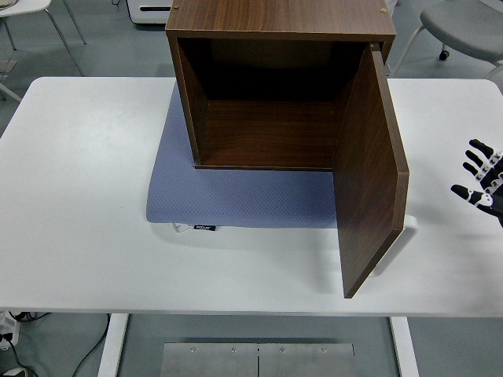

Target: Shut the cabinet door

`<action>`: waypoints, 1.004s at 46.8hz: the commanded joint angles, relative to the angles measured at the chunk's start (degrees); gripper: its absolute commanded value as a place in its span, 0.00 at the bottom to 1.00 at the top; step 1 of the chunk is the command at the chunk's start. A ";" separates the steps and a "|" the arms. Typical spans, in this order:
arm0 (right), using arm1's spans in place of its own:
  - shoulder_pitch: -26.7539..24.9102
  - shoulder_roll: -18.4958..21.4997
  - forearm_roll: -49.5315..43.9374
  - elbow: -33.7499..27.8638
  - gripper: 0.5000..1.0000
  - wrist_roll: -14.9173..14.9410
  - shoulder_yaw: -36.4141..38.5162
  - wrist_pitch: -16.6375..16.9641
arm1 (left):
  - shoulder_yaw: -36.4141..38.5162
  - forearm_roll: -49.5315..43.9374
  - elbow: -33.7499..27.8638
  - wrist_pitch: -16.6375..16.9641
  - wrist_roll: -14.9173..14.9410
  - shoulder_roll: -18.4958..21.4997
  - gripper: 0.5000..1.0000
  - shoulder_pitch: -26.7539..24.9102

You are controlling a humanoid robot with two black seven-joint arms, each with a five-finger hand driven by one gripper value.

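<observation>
- A dark brown wooden box cabinet [267, 86] is placed at the far middle of the white rectangular table [78, 196], with its open front turned toward the near edge.
- The cabinet is seated on a blue-grey textured mat [236, 196], which extends out in front of it and to its left.
- The dark brown wooden cabinet door [369, 173] is hinged on the cabinet's right side and is swung fully open, so that it projects toward the table's near edge.
- A white handle [397, 243] is fitted on the door's outer face, near its free edge.
- The cabinet interior is shown without contents.
- The black five-fingered right hand [481, 182] is held above the table at the right edge of the view, well apart from the door.
- Its fingers [475, 158] are spread and released; nothing is grasped.
- A grey chair [464, 31] is located beyond the table's far right corner.
</observation>
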 commanded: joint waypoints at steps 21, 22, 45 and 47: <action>-0.01 -0.96 0.00 -0.08 1.00 0.00 0.78 0.00 | 0.00 0.00 -0.05 0.00 0.00 0.00 1.00 0.00; -0.01 -0.96 0.00 -0.08 1.00 0.00 0.78 0.00 | 0.00 0.00 -0.05 0.00 0.00 0.00 1.00 0.00; -0.27 -1.05 0.00 0.01 1.00 0.00 0.78 0.00 | 0.00 0.00 -0.05 0.00 0.00 0.00 1.00 0.00; -0.27 -1.05 0.00 0.01 1.00 0.00 0.78 0.00 | 0.00 0.00 -0.05 0.00 0.00 0.00 1.00 0.00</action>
